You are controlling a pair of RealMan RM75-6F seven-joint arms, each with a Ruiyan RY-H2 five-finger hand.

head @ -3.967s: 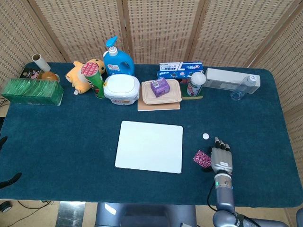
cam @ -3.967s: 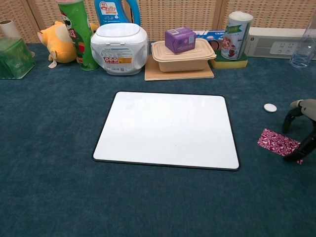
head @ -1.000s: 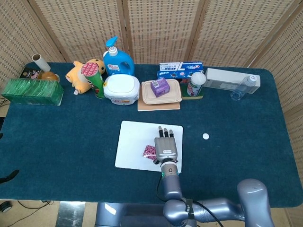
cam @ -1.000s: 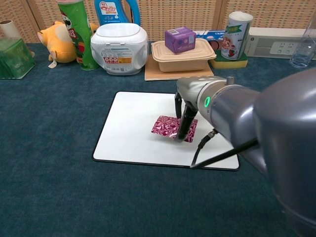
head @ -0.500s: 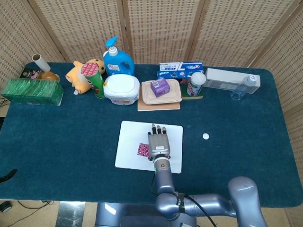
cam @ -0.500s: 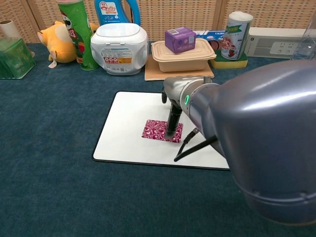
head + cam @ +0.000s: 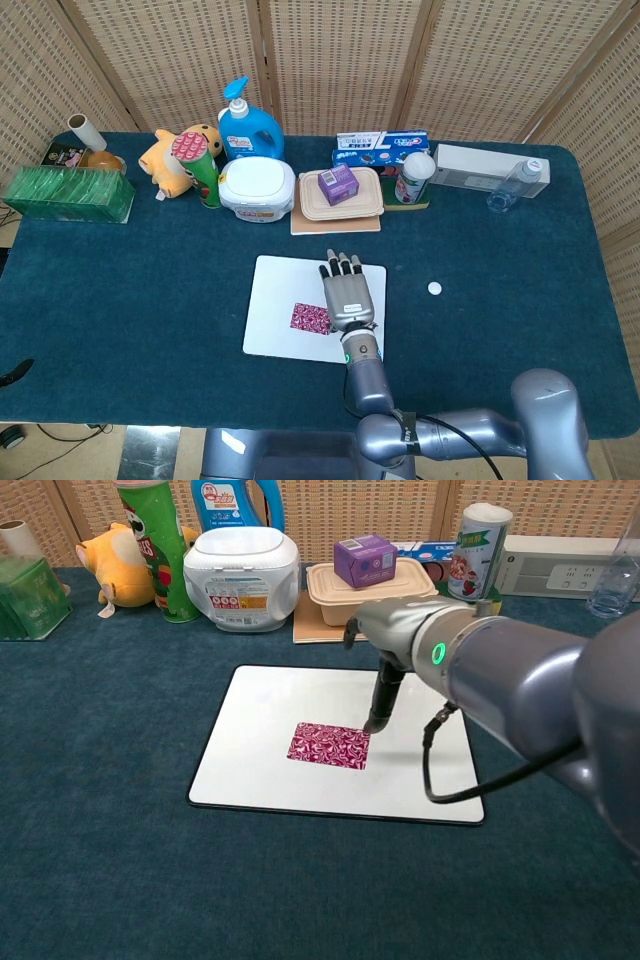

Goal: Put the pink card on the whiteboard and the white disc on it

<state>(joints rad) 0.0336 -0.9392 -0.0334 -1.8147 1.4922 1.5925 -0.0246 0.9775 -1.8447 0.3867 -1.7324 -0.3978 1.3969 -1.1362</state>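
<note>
Your right hand (image 7: 347, 293) hovers mid-scene, palm down, fingers (image 7: 381, 700) extended and apart, holding nothing. Its forearm runs back toward you. A fingertip of your left hand shows at the head view's left edge.

1. My right hand (image 7: 348, 293) covers part of the whiteboard (image 7: 275, 300) in the head view, so I cannot see the surface beneath it.
2. In the chest view my arm hides the white disc entirely; in the head view the white disc (image 7: 434, 288) is too small to show any detail.
3. A fingertip of my left hand shows at the head view's left edge.
4. The chest view's top edge cuts off the blue bottle (image 7: 228, 502) and the green can (image 7: 153, 540).
</note>
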